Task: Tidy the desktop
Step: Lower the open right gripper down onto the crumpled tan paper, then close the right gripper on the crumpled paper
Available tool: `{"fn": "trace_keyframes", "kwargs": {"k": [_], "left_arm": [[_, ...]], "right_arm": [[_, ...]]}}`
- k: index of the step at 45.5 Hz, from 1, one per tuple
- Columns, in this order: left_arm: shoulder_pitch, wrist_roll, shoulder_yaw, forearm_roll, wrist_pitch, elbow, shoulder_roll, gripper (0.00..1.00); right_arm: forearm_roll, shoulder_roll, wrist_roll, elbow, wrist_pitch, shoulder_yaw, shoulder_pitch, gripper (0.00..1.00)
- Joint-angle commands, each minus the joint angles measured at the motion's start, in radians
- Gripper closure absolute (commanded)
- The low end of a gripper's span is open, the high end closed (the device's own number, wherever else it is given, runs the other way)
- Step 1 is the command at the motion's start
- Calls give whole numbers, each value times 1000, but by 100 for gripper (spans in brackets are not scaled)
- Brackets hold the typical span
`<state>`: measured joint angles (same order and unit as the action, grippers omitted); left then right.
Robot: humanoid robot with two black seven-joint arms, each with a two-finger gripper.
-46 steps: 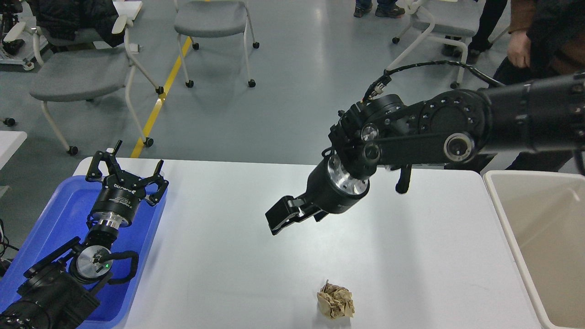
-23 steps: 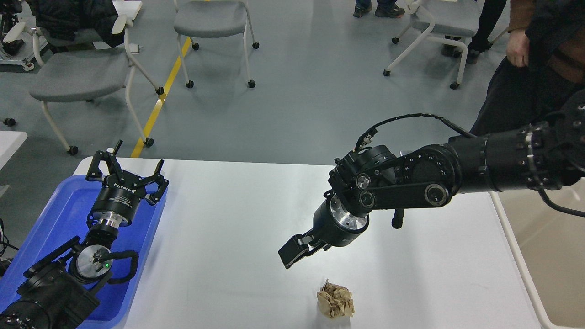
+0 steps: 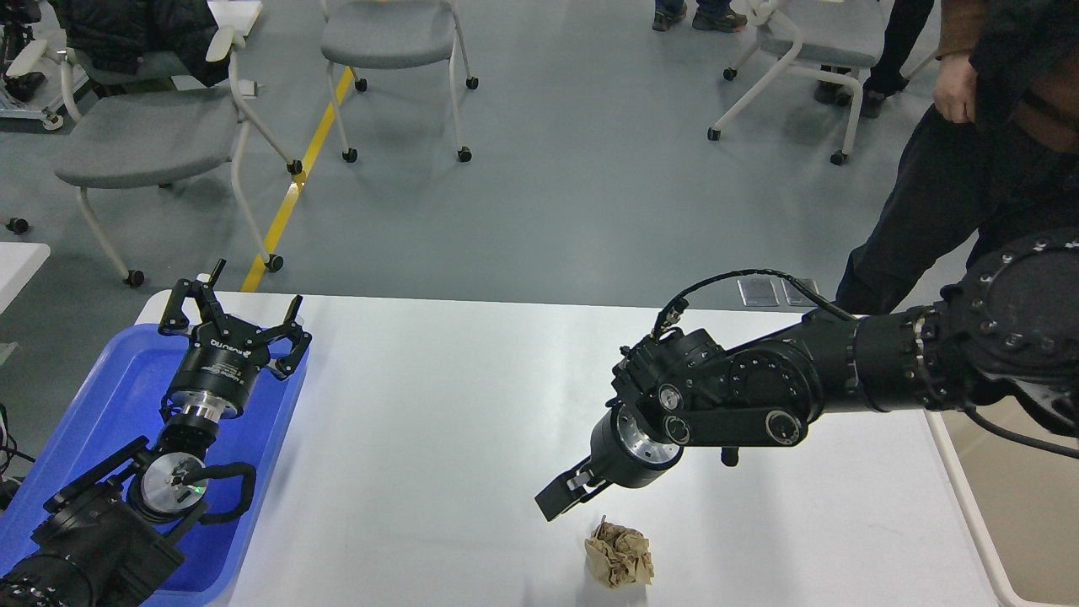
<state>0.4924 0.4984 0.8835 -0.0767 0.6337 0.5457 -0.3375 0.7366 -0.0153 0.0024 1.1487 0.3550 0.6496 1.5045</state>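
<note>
The white desktop (image 3: 438,421) fills the lower half of the head view. A crumpled brown paper ball (image 3: 620,554) lies on it near the front edge, right of centre. My right gripper (image 3: 566,499) hangs low over the desktop just up and left of the ball, fingers pointing down-left, apparently open and empty, not touching the ball. My left gripper (image 3: 236,316) is open and empty, fingers spread, above the far end of the blue tray (image 3: 110,396).
The blue tray lies on the desktop's left edge under my left arm. A beige bin (image 3: 1024,523) stands at the right edge, partly hidden by my right arm. Chairs and a standing person (image 3: 952,169) are beyond the table.
My right arm has come down and toward the front, bringing its gripper from mid-table height to just beside the paper ball. The left arm and the ball have not moved.
</note>
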Motion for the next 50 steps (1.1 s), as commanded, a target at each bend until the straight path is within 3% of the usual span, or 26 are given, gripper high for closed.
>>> {"fn": "trace_keyframes", "kwargs": {"k": [1,15,50], "left_arm": [[0,0,2,0,0,0,0,0],[0,0,0,0,0,-1,0,0],[0,0,0,0,0,0,0,0]], "right_arm": [[50,-31,2,-24,-5,-11,-82,0],[87,-89,2,-23,-5,-47,-167,0],[141,-71,4,-86,-13,-82,-299,0]]}}
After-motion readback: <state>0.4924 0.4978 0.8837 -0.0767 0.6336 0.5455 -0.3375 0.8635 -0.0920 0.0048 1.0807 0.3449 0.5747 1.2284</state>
